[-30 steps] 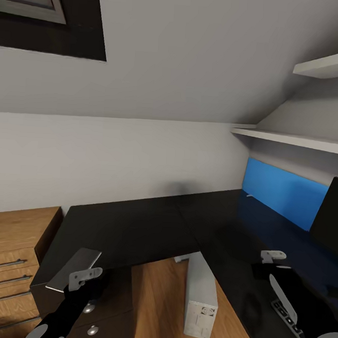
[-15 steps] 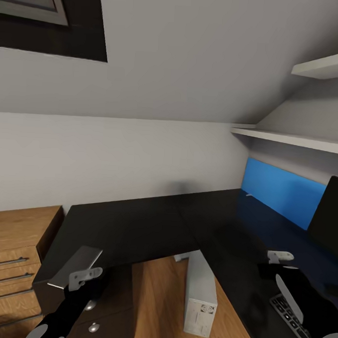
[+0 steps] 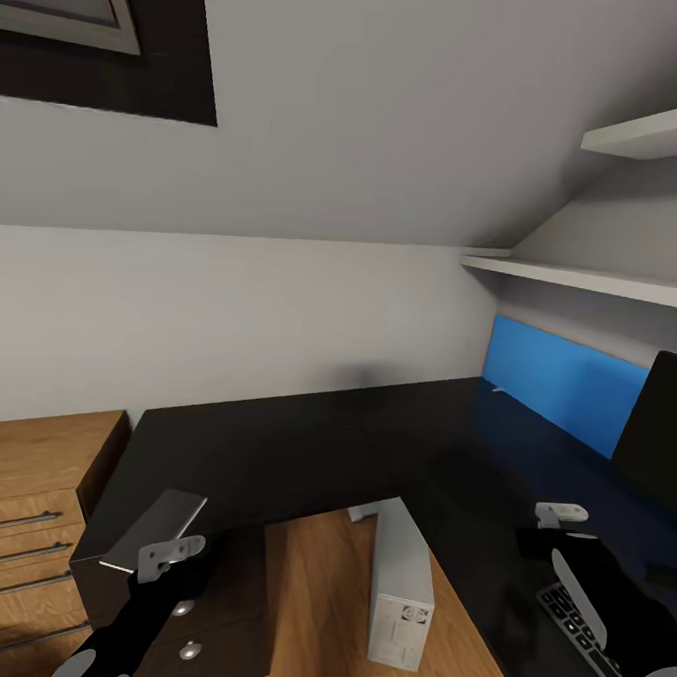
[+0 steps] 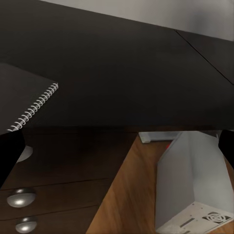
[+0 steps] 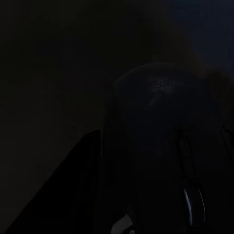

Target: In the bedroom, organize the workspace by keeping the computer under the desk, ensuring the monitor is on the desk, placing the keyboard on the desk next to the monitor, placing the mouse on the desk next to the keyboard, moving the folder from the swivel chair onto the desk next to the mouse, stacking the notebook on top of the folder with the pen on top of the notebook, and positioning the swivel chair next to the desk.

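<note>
We have the small black mouse (image 5: pixel 161 161) right under our right gripper (image 3: pixel 567 538) on the glossy black L-shaped desk (image 3: pixel 271 455), long axis along the fingers, beside the silver-grey keyboard (image 3: pixel 577 624); jaw opening can't be told.

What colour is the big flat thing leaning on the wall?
Bright blue; the panel shows best in the head view.

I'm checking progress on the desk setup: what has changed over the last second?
The right arm shifted slightly right over the desk. The view drifted a little, so the scene shifted slightly. The left gripper, notebook, computer, keyboard, blue panel and monitor kept their places.
</note>
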Available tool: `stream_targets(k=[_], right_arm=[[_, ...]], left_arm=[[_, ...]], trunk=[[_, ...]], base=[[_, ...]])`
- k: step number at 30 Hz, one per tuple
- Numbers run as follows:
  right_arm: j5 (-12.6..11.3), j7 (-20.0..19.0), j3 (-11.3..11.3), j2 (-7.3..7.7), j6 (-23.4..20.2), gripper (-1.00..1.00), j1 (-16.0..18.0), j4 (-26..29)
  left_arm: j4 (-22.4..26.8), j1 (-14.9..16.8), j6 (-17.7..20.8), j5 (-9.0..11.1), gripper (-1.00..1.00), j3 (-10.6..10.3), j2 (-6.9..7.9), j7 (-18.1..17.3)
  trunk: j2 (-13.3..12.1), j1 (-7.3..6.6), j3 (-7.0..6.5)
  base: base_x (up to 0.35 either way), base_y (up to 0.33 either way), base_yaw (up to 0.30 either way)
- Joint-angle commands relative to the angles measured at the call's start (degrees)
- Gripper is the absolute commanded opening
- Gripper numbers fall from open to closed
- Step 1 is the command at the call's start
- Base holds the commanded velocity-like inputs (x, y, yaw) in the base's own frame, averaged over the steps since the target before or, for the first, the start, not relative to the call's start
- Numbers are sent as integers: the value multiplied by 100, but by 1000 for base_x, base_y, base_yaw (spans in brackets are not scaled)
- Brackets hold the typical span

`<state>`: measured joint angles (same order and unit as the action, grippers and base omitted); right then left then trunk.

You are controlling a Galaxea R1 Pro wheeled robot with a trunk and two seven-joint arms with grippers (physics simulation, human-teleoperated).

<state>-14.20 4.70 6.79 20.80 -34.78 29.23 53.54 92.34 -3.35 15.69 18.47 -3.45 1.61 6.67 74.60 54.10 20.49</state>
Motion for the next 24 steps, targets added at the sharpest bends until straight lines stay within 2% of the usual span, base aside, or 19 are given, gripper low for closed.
stream_targets(k=[1, 10, 18, 24], right_arm=[[-65, 41, 24, 6, -17, -100, 4, 7], [-61, 34, 25, -6, 5, -100, 4, 7], [-65, 29, 20, -14, 282, -100, 4, 7], [-65, 27, 22, -15, 458, -100, 4, 0]], left_arm=[[10, 1, 21, 60, 100, -15, 6, 53], [12, 1, 22, 60, 100, -15, 5, 53], [12, 1, 14, 60, 100, -15, 6, 49], [12, 1, 6, 60, 100, -13, 6, 45]], trunk=[[4, 1, 6], [4, 1, 6], [4, 1, 6], [4, 1, 6]], base=[[0, 0, 0], [0, 0, 0], [0, 0, 0], [147, 83, 0]])
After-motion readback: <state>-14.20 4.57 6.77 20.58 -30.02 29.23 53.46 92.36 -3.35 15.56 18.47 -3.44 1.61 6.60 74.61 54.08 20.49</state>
